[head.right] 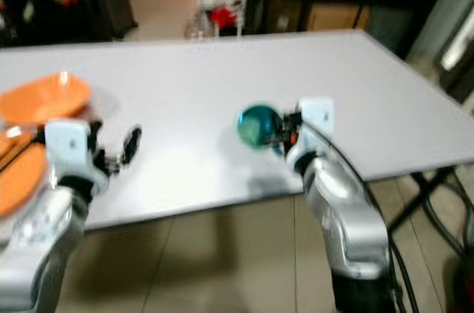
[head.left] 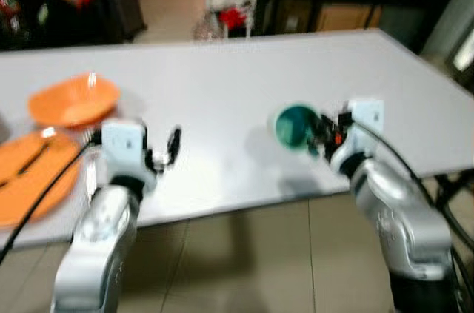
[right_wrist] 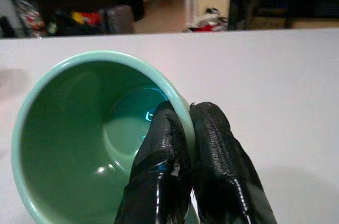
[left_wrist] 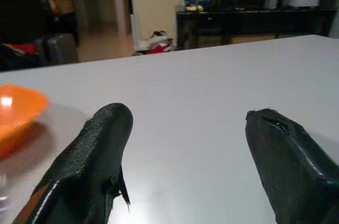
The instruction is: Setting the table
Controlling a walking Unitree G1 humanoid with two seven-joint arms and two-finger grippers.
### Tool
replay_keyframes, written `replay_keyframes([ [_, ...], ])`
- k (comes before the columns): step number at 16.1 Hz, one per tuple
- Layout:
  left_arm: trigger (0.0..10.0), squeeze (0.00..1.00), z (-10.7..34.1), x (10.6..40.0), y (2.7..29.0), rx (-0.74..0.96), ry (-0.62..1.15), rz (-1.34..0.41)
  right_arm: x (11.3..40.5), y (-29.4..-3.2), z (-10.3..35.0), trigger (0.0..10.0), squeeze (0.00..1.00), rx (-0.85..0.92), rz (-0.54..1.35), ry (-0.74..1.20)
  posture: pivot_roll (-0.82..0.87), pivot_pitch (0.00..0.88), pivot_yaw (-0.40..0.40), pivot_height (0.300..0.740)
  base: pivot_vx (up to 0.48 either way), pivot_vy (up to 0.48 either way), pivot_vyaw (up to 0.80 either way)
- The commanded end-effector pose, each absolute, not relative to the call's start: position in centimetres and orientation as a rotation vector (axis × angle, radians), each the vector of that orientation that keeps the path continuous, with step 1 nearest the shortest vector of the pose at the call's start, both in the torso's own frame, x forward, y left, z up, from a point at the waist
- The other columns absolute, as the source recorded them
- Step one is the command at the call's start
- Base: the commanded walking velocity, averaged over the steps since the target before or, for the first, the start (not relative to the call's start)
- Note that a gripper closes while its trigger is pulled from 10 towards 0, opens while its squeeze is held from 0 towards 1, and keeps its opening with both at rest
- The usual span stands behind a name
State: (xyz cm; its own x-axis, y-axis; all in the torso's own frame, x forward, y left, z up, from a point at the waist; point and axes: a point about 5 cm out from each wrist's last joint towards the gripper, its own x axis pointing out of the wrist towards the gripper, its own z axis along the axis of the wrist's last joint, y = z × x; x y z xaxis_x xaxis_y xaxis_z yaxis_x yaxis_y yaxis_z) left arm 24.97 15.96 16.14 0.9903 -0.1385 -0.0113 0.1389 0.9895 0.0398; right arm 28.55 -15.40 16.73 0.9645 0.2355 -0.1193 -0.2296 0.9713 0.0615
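A green cup (head.left: 295,125) hangs tilted well above the white table (head.left: 244,83), with my right gripper (right_wrist: 186,121) shut on its rim, one finger inside and one outside. The cup (right_wrist: 90,134) is empty. My left gripper (head.left: 169,146) stands open over the table near its front edge, with nothing between its fingers (left_wrist: 100,144). An orange bowl (head.left: 74,100) sits at the table's left, and an orange plate (head.left: 33,172) with dark utensils on it lies in front of the bowl.
Beyond the table's far edge are dark furniture, bags and a red-and-white heap (head.left: 226,18) on the floor. Tiled floor (head.left: 252,261) lies under the table's front edge. A black cable (head.left: 37,202) runs along my left arm.
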Motion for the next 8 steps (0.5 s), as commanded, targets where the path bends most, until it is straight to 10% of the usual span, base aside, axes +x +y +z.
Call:
replay_keyframes([
  [1, 10.0, 0.0, 16.6, 25.2, 15.8, 0.05, -0.007, -0.154, 28.7, -15.5, 17.5, 10.0, 0.0, 0.038, 0.225, 0.088, -0.1, 0.0, 0.009, 0.74, 0.349, 0.0, 0.0],
  [8, 10.0, 0.0, 16.6, 25.3, 15.5, 0.058, -0.002, -0.176, 30.0, -16.1, 18.1, 10.0, 0.0, 0.009, 0.227, 0.086, -0.09, 0.0, 0.003, 0.74, 0.349, 0.0, 0.0],
])
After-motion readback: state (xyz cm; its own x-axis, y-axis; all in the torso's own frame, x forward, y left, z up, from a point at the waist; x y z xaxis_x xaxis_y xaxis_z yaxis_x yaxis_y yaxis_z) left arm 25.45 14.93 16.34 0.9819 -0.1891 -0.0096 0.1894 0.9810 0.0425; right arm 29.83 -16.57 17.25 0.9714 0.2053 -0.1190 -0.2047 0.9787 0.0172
